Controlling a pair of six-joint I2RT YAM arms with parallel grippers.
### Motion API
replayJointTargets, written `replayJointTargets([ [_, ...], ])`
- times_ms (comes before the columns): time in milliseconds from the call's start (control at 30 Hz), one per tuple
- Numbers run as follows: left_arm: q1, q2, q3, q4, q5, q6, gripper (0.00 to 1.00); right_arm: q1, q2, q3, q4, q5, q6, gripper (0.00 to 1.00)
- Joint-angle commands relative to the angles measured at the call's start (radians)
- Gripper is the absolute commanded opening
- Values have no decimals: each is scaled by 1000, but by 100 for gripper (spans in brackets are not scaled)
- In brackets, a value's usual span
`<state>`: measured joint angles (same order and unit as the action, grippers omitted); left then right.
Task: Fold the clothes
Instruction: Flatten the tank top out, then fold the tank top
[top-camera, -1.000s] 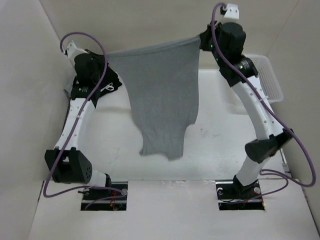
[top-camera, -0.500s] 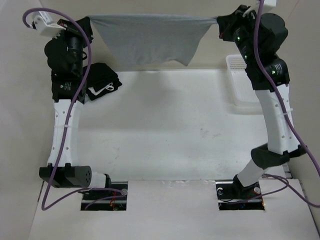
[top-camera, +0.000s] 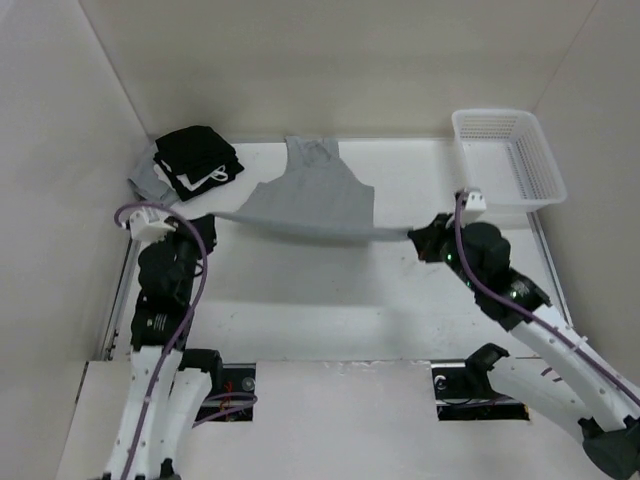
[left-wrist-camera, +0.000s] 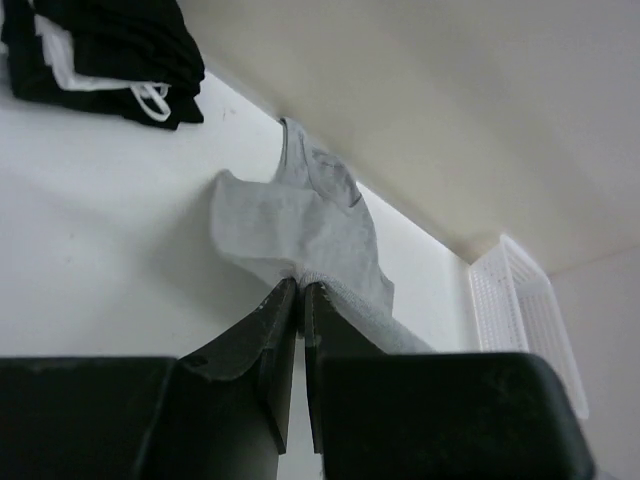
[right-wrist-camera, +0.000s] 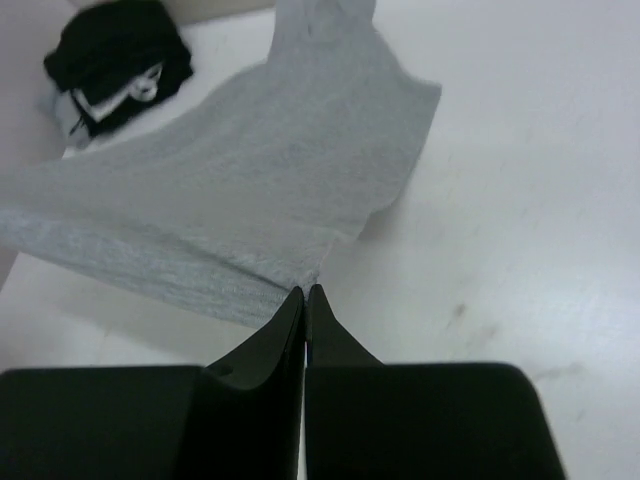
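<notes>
The grey garment (top-camera: 310, 205) lies spread across the far half of the white table (top-camera: 330, 300). Its near hem is pulled taut and raised well off the surface, and its two tabs rest flat close to the back wall (top-camera: 330, 70). The left claw (left-wrist-camera: 298, 290) is pinched narrow on the hem's left corner, and the right claw (right-wrist-camera: 305, 292) is pinched tight on its right corner. A black pile (top-camera: 200, 160) sits in the far left corner on a pale grey piece (top-camera: 148, 182), a white basket (top-camera: 500, 113) stands far right, and plain beige walls enclose the table
</notes>
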<state>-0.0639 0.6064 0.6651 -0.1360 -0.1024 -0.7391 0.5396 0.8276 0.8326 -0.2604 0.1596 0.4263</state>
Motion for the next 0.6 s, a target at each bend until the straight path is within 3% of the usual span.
replayJointTargets([
  [0,-3,-216,-54,-239,-37,-6,3,117,-178,-189,-24,64,205,0],
  [133,-35,-382,-76,-581,-37,-87,3,308,-370,-320,-293,103,440,0],
  [167,-59,-420,-67,-653,-40,-123,3,414,-418,-349,-357,107,536,0],
  [267,-96,-479,-10,-828,-78,-203,3,600,-429,-363,-442,133,676,0],
  [400,-72,-496,48,-930,-125,-201,3,846,-348,-319,-487,250,801,0],
  [467,-50,-490,44,-923,-128,-210,3,862,-285,-273,-473,303,770,0],
  [567,-15,-426,-14,-777,-120,-221,2,599,-123,-193,-296,244,501,0],
])
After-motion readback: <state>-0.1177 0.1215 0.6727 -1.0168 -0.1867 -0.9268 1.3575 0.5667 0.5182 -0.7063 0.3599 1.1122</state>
